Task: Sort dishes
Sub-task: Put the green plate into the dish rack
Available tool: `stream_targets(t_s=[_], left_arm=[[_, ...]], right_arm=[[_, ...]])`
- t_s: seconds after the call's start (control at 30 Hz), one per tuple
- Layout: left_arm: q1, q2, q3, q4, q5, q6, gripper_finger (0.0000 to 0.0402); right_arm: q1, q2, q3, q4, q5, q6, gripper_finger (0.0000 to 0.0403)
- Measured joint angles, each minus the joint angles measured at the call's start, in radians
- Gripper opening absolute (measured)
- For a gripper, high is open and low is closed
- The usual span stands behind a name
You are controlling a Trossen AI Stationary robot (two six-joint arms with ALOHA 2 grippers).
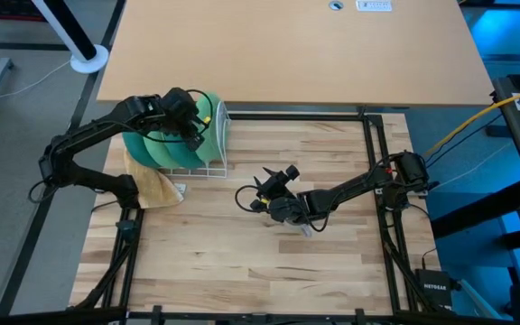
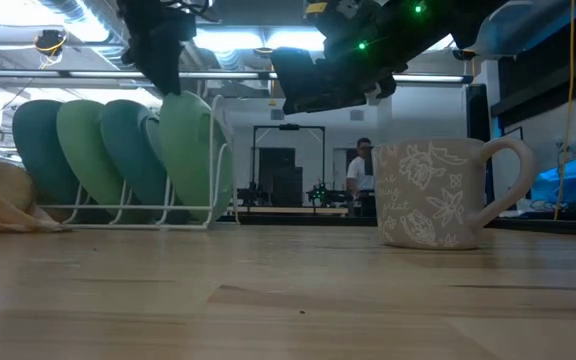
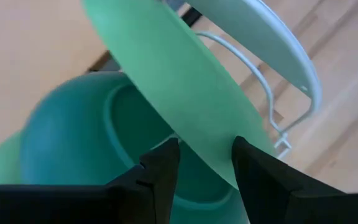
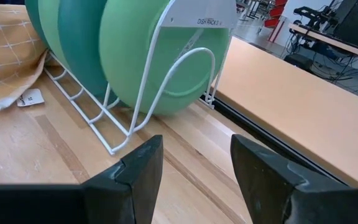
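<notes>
Several plates stand on edge in the white wire rack at the table's far left: dark teal ones and lighter green ones. My left gripper is part open around the light green plate nearest the rack's end panel. The grey flower-patterned mug stands upright on the table near the centre; in the high view my right arm mostly hides it. My right gripper hangs open above the table's centre and points toward the rack, with nothing between its fingers. My left gripper has the light green plate's upper rim between its two fingers, one on each face. The fingers come from above, slanting down. The plate stands on edge and tilted, its lower part in the rack.
A tan waffle cloth with a small tag lies against the rack's near-left side. A black frame borders the work area. A lighter tabletop lies beyond the far edge. Bare wood shows in front of the rack.
</notes>
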Motion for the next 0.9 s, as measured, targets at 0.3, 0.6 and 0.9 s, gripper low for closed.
stream_targets(t_s=[0.3, 0.6, 0.9], left_arm=[[0.000, 0.000, 0.000, 0.005, 0.013, -0.001, 0.0143], [0.003, 0.003, -0.001, -0.001, 0.150, -0.009, 0.0143], [0.002, 0.002, 0.000, -0.063, 0.188, -0.051, 0.0143]], right_arm=[[0.000, 0.000, 0.000, 0.001, -0.034, 0.001, 0.0195], [0.000, 0.000, 0.000, 0.000, -0.034, 0.001, 0.0195], [0.000, 0.000, 0.000, 0.000, -0.034, 0.000, 0.0195]])
